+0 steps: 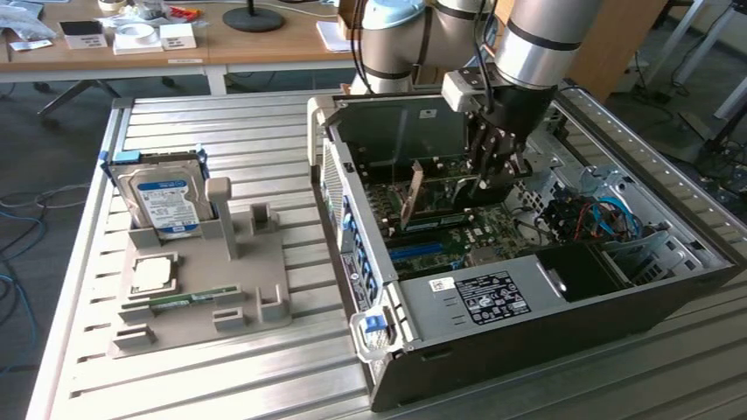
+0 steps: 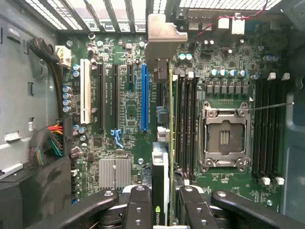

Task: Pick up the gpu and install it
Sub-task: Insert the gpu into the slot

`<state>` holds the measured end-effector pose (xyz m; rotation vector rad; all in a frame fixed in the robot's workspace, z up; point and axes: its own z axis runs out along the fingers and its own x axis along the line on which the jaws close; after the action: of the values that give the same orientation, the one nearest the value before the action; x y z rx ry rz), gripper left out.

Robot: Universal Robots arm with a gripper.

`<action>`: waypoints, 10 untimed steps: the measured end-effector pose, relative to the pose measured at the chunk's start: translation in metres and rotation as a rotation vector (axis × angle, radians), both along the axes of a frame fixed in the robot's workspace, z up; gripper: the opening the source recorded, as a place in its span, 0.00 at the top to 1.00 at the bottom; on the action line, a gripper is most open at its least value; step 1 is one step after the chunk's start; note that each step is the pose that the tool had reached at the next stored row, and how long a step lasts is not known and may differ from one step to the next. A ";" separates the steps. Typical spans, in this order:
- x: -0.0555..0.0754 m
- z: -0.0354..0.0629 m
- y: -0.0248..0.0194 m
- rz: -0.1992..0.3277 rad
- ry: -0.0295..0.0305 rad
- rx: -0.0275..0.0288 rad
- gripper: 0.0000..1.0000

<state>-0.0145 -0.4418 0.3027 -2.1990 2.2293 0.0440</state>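
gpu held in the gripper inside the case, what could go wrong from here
1. In the wrist view the gpu, held edge-on in the gripper, looks to sit beside the blue slot, not over it; pushed down there it could hit the memory slots.
2. Its silver bracket is close to the case's rear grille and might catch on it.

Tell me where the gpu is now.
Held in the gripper inside the open case; in the wrist view the gpu stands edge-on over the motherboard, beside the blue slot.

Matt black claw (image 2: pixel 164 205); gpu (image 2: pixel 161 174) of green board and dull silver metal; ribbed metal table (image 1: pixel 210 131).
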 end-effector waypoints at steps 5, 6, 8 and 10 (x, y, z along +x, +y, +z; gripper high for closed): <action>0.000 -0.0001 -0.0010 0.000 -0.0001 0.0002 0.73; 0.000 -0.0001 -0.0011 0.000 -0.0002 0.0002 0.73; 0.000 -0.0001 -0.0011 0.000 -0.0001 0.0002 0.73; 0.000 -0.0001 -0.0016 0.000 -0.0002 0.0003 0.73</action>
<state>-0.0145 -0.4433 0.3026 -2.1988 2.2290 0.0441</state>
